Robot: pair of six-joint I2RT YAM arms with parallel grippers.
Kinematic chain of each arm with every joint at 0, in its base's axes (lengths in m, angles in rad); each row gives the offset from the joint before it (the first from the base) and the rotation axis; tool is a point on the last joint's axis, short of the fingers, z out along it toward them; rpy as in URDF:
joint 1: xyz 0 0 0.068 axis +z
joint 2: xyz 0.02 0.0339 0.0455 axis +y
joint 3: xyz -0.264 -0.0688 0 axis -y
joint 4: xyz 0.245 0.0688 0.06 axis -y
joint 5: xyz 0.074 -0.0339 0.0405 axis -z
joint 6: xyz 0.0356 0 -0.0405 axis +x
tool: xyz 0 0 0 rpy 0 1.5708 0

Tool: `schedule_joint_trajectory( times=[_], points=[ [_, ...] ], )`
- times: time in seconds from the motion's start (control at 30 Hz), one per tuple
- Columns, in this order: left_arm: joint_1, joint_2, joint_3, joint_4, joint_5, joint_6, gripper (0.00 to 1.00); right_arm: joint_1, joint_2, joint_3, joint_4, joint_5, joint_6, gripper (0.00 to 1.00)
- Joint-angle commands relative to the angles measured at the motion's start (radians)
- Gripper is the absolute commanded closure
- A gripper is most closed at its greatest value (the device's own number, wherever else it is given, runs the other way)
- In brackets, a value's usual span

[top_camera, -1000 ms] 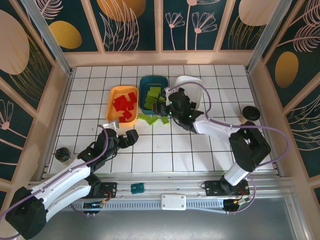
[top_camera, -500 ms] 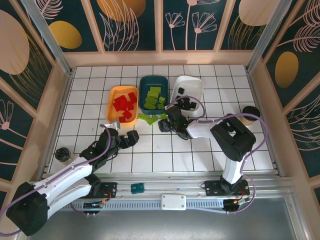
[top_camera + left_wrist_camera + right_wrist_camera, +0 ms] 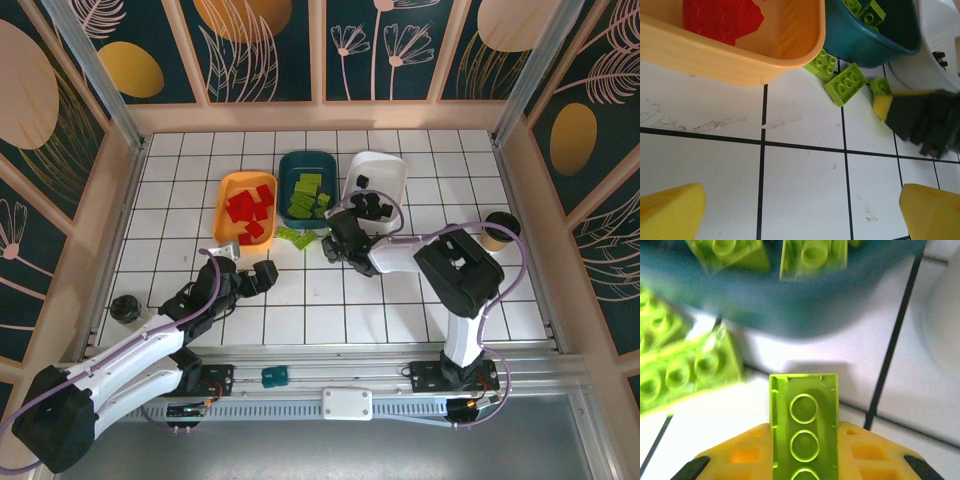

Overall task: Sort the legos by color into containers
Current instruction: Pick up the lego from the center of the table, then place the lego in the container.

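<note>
The step in hand is picking a loose lime green lego (image 3: 804, 415) off the table (image 3: 400, 300) just in front of the dark teal tray (image 3: 305, 154); the right gripper (image 3: 337, 246) is clamped on its long sides. Next, I judge, comes a lift, a short carry over the teal rim, and a release. The left gripper (image 3: 258, 277) hangs wide apart and empty near the orange-yellow tray (image 3: 245, 176).

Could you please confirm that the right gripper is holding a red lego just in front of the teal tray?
Not quite: the lego in the right gripper is lime green, not red, as the right wrist view shows. The rest holds: the gripper is shut on it, just in front of the teal tray.
</note>
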Motion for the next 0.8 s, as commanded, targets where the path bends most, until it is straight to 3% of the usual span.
schedule_joint_trajectory(
  times=[0.0,0.2,0.3,0.7,0.77],
  points=[
    [0.001,-0.003,-0.005,0.027,-0.001,-0.004,0.01,0.033,-0.144,-0.094,0.009,-0.075,0.017,0.81],
    [0.000,0.013,-0.002,0.044,-0.001,0.002,0.01,0.051,-0.396,-0.149,-0.003,-0.132,0.045,0.81],
    [0.001,0.030,0.008,0.051,0.002,0.003,0.01,0.026,-0.408,-0.077,-0.006,-0.145,0.024,0.81],
    [0.000,0.037,0.008,0.038,0.008,-0.006,0.01,-0.147,0.123,0.483,-0.014,-0.229,0.016,0.79],
    [0.000,0.034,0.010,0.030,0.005,-0.005,0.01,-0.163,0.192,0.553,-0.034,-0.223,0.030,0.75]
  ],
)
